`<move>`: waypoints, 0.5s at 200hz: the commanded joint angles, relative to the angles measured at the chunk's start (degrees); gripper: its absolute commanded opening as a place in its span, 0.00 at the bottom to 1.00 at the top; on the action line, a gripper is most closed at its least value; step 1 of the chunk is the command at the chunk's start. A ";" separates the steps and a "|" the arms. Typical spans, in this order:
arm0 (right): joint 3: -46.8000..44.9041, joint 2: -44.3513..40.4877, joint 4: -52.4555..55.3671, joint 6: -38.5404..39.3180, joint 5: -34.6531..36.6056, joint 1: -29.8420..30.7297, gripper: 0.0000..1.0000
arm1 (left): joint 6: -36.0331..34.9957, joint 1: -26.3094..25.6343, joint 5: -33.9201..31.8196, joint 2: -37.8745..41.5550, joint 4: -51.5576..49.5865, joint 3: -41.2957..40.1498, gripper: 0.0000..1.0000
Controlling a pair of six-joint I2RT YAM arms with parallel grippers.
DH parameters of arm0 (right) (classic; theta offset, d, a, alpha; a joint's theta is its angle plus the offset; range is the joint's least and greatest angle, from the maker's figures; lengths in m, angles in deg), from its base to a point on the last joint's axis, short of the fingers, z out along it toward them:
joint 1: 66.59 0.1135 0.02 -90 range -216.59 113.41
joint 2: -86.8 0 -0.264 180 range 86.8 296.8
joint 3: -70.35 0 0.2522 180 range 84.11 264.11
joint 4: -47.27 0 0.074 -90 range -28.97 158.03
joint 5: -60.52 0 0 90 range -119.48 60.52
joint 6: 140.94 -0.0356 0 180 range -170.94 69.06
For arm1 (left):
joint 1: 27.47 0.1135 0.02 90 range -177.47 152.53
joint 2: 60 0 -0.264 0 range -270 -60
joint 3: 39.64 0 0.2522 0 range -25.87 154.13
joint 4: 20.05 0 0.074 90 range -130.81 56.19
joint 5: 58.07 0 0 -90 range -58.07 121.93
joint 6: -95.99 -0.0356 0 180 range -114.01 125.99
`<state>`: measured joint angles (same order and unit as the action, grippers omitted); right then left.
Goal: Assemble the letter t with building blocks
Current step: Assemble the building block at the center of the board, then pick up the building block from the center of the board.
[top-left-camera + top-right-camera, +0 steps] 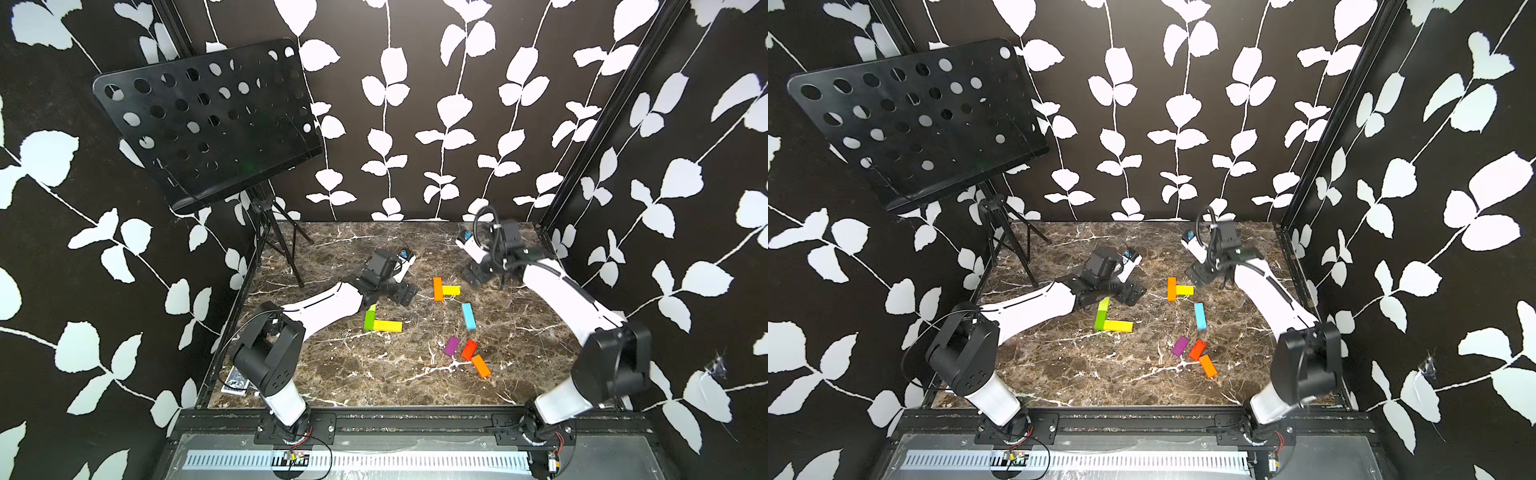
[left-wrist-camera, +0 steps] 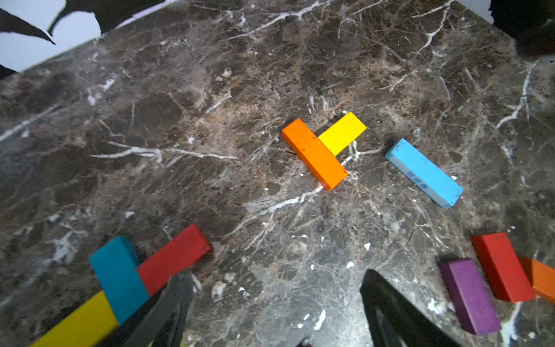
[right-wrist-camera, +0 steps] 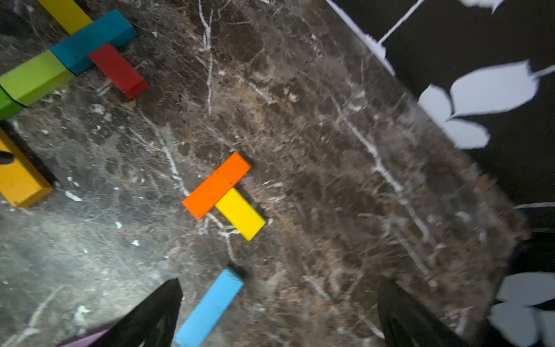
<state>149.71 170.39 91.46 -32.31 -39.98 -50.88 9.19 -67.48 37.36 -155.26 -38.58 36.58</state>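
- Step in hand: letter t, centre of frame, only begun. A matte orange rectangular bar has a short yellow bar butted on its right.
- Left pincer and right pincer: both spread, empty.
- Next move, likely: grasp the smooth light-blue bar, lying below-right, across its narrow sides. Then extend the stem on the veined marble counter.

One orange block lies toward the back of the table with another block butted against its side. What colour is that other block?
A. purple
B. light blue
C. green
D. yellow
D: in both top views, a yellow block lies flat with one end against the long side of the orange block, while the light blue block lies apart from them.
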 commanded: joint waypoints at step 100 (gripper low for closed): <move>-24.26 -29.97 3.25 -31.81 9.73 0.21 0.99 | 12.13 -19.65 -10.31 -4.63 -9.25 1.30 0.79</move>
<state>127.26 144.56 90.83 -58.95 -35.30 -50.73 18.81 -85.21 29.95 -160.07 -43.09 35.07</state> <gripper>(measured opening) 0.990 0.811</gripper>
